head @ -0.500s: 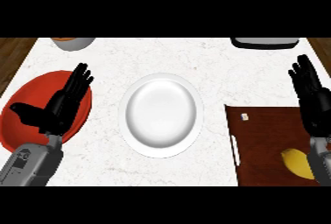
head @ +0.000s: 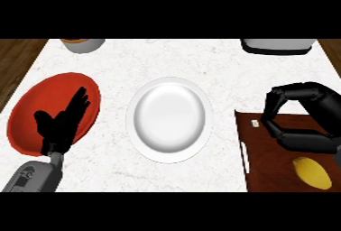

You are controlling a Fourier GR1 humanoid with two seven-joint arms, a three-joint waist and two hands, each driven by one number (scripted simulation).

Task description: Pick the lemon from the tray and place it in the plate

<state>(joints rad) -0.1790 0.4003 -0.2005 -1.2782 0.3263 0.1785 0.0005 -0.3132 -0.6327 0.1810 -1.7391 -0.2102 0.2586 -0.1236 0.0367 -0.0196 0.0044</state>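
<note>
Yellow lemon [head: 313, 172] lies in brown tray [head: 273, 171]; white plate [head: 170, 118] bare.

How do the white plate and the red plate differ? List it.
The white plate lies mid-counter with nothing over it; the red plate lies at the left, partly covered by the open left hand. The white one has a broad flat rim; the red one looks plain. Both are round and hold nothing.
</note>
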